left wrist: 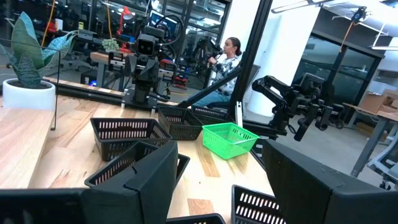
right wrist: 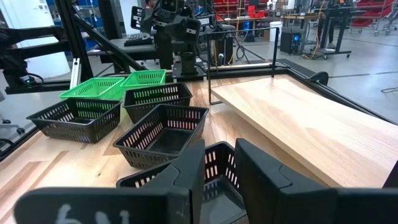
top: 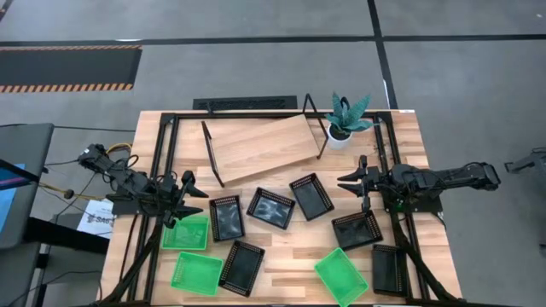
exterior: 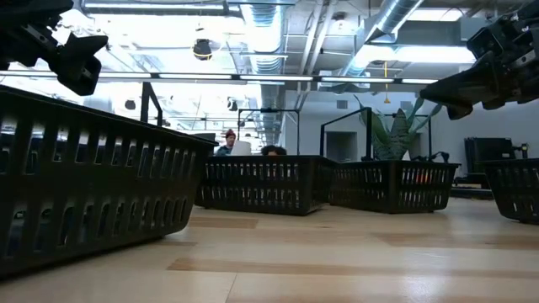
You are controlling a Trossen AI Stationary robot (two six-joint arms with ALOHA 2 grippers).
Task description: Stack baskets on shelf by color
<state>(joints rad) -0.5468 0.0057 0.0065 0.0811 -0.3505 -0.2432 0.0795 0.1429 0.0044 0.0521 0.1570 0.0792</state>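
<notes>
Early in the job, by the look of it: shelf (top: 260,147) in the upper middle of the overhead frame bare of baskets, a light wooden board in a thin black frame, tilted a little against the tabletop's grain. Nothing stacked yet. Nine baskets scattered below it across the lower half: black ones at (top: 226,217), (top: 271,207), (top: 311,195), (top: 357,229), (top: 242,267) and (top: 389,269), green ones at (top: 186,232), (top: 197,273) and (top: 341,276). All shallow, rectangular, mesh-sided, open side up, lying at odd angles, some touching corner to corner, none nested. Left gripper (top: 186,199) at centre left, above the upper edge of the top green basket, fingers spread apart and holding nothing. Right gripper (top: 357,182) at centre right, between two black baskets and just above the nearer one, fingers likewise apart and empty; same gap plain in the right wrist view (right wrist: 219,168), a black basket directly beneath. Step in hand, most likely: the approach for a first pick. Next move calls for lowering over one rim wall, closing on the thin mesh, then lifting clear of the neighbours before carrying to the board. Potted plant (top: 347,118) just right of the shelf, worth avoiding on the way.
</notes>
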